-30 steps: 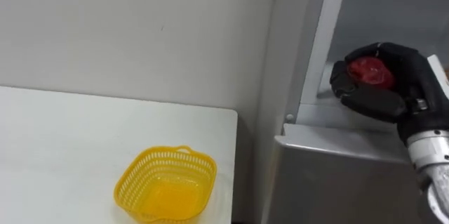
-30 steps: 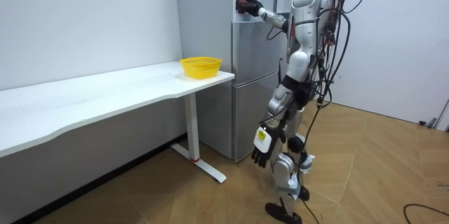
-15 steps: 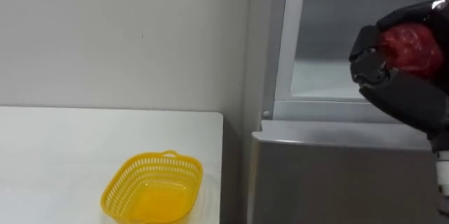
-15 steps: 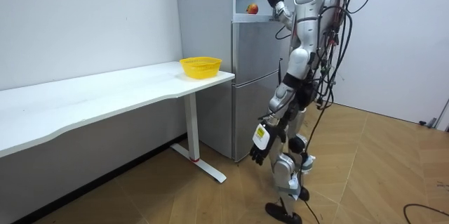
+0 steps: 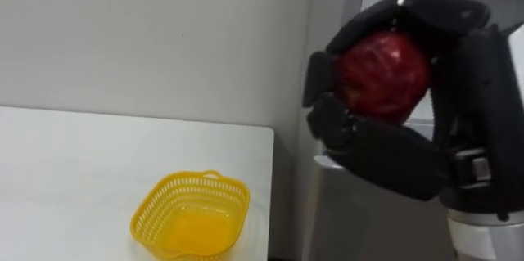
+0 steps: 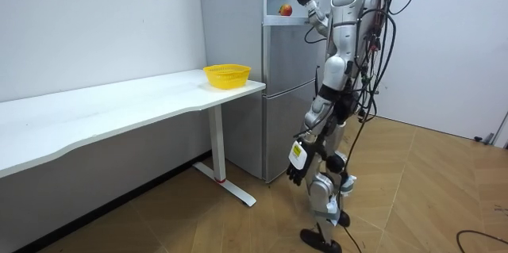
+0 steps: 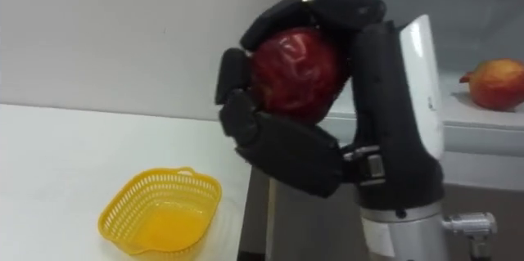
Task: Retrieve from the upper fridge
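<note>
Left eye view, right side: right robot hand clasps red fruit, now clear of fridge, right of counter edge.

A yellow perforated plastic basket is carried by the long white bench, near its end beside the fridge. A red-orange round fruit is seen resting on the pale upper fridge shelf.

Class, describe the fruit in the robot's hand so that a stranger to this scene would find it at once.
Find the grey fridge beside the white table. Before its open upper compartment the robot's right hand is raised, curled round a dark red round fruit. The other fruit, more orange, lies on the fridge shelf.
</note>
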{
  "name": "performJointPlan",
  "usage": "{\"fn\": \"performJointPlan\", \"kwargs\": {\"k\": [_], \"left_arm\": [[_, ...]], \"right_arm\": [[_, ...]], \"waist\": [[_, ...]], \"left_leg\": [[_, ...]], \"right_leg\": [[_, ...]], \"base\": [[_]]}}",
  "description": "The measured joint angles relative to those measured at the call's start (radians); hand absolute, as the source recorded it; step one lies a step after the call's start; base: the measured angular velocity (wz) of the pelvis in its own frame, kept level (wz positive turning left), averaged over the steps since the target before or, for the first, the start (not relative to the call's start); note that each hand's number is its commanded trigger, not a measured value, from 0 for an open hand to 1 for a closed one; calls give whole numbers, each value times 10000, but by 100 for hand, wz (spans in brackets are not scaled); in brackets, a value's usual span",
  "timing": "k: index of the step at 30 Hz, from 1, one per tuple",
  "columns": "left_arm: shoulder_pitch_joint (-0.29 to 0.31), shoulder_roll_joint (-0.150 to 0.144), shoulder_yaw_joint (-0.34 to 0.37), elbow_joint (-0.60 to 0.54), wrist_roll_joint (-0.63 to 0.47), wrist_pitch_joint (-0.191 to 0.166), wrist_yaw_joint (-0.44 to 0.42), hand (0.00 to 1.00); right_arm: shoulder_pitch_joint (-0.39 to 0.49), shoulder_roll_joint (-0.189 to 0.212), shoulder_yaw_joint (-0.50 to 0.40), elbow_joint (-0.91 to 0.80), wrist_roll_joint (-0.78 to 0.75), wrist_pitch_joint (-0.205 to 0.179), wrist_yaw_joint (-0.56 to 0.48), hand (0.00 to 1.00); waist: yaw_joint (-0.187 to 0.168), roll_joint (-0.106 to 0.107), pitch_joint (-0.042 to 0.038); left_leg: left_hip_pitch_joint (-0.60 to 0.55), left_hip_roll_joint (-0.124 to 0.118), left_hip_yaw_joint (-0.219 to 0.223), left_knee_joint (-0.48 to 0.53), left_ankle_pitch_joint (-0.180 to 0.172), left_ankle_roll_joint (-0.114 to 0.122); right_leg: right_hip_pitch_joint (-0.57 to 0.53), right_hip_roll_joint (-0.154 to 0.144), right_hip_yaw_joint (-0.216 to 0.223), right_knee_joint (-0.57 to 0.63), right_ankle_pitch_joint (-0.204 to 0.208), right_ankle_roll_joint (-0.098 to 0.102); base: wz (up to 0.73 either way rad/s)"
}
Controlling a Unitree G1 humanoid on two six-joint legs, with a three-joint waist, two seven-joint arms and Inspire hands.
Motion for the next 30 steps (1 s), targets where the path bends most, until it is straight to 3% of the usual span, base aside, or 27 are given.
{"fn": "performJointPlan", "kwargs": {"k": [2,6,11,16,23,30], "left_arm": [[-51,58,-129,3,3,-1,-20,0],[-135,164,-196,58,17,0,-192,0],[-277,181,-174,202,46,6,-218,0],[-386,217,-104,192,54,19,-428,0],[-456,283,209,105,73,139,-621,0],[-424,283,289,-24,174,288,-699,0]], "right_arm": [[-4,-12,245,3,-229,2,194,100],[-555,1,724,170,-1019,-5,371,100],[-1168,-8,996,258,-1966,-15,655,100],[-1589,-23,1160,917,-1941,38,1216,100],[-2634,-185,1372,2810,-1986,532,1529,100],[-3256,-243,1421,4920,-2244,786,1539,100]], "waist": [[120,-103,-26],[380,-290,51],[636,-362,74],[878,-465,81],[1237,-712,124],[1642,-771,147]], "left_leg": [[2,-1,-4,-4,0,0],[4,-6,-42,-4,0,1],[-33,-22,-166,-1,-1,2],[-8,-27,-317,-22,-2,2],[-165,-67,-688,104,0,1],[-199,-92,-1045,179,5,4]], "right_leg": [[2,-4,-11,9,1,1],[22,-20,-64,9,1,2],[86,-55,-266,19,1,3],[154,-57,-335,14,1,3],[169,-107,-660,-2,0,4],[245,-136,-1057,-8,-4,10]], "base": [[0],[1],[8],[7],[12],[15]]}}
